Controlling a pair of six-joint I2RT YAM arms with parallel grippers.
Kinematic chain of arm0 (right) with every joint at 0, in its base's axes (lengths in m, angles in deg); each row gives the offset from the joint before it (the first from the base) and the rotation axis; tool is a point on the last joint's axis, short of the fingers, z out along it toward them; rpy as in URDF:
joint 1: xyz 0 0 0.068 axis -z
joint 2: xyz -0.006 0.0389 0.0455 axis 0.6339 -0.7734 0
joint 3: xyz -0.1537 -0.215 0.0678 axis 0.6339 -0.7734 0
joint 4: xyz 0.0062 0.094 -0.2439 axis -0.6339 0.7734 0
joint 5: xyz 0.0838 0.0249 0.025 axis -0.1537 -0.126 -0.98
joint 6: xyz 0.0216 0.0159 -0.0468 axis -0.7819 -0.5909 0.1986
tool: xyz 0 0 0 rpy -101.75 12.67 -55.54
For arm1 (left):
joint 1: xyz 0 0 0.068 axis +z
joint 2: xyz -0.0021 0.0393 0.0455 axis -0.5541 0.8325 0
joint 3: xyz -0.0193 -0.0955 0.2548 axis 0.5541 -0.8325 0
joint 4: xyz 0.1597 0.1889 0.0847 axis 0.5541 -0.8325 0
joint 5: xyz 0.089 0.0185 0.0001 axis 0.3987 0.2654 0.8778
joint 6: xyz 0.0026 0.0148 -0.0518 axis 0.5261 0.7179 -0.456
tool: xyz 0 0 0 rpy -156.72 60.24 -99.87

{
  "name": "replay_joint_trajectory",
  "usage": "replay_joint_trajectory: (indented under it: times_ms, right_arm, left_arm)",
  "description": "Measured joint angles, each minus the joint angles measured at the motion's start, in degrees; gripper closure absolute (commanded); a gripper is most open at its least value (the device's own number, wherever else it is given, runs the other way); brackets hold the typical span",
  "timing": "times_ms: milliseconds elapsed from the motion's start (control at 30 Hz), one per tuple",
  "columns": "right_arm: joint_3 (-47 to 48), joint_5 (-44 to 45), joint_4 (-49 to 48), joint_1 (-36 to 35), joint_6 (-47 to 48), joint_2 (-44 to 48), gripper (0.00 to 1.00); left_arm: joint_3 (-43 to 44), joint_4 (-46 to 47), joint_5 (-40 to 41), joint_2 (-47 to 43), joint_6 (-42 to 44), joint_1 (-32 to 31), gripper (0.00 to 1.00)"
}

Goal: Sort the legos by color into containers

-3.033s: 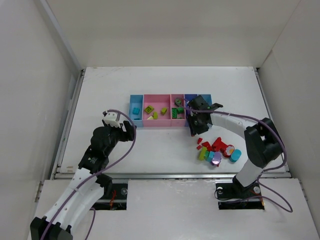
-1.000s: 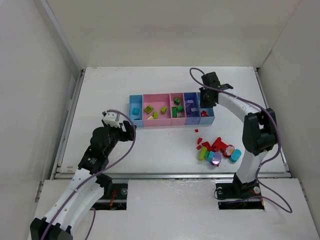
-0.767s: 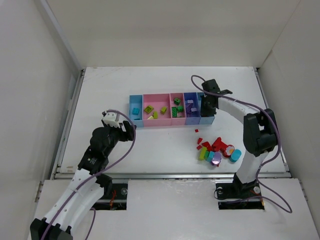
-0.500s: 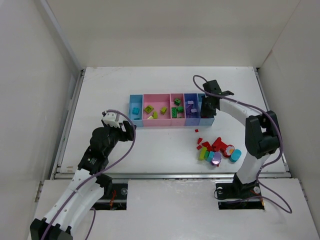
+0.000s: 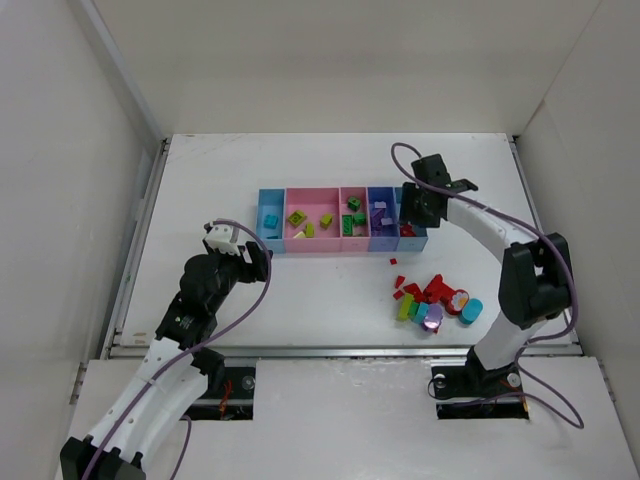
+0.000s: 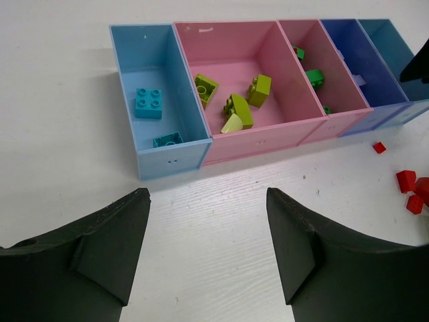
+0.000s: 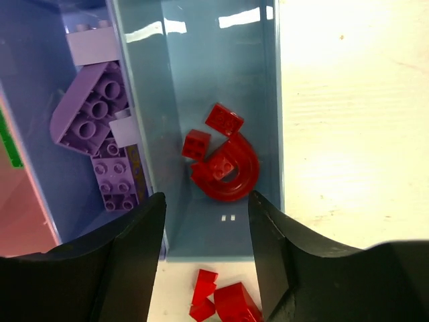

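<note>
Right gripper (image 7: 206, 196) jaws wide, empty; red bricks (image 7: 224, 164) lie just below them in the light blue end bin (image 7: 201, 67). Left gripper (image 6: 208, 194) jaws wide, nothing held. We judge the glossy studded bricks light, rigid, slippery: pinch flat sides. Mixed pile (image 5: 435, 300) on worktop (image 5: 330, 290), in front of right jaws

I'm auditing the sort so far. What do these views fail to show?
Top external: the right gripper covers most of the rightmost light blue bin and its contents.
Left wrist: that bin is cut off by the right edge.
Right wrist: the loose legos are cut off by the bottom edge.
</note>
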Motion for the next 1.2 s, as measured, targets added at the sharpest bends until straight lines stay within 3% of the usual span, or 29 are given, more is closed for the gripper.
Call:
replay_joint_trajectory:
  times_ms: [400, 633, 967, 1200]
  right_arm:
    - [-5.68, -1.38, -0.09, -9.53, 8.74, 13.09, 0.4]
    - [-11.17, -3.63, 2.32, -9.29, 10.54, 7.08, 0.44]
    - [-10.01, -3.91, 1.36, -9.44, 11.63, -0.98, 0.53]
    - [-9.68, -2.99, -0.39, -9.46, 11.72, -3.23, 0.55]
  left_arm:
    - [0.0, 0.0, 0.0, 0.0, 0.0, 0.0, 0.33]
    - [0.0, 0.0, 0.02, 0.0, 0.02, 0.0, 0.33]
    - [-0.02, 0.0, 0.0, 0.0, 0.02, 0.0, 0.33]
    - [0.0, 0.0, 0.0, 0.0, 0.0, 0.0, 0.33]
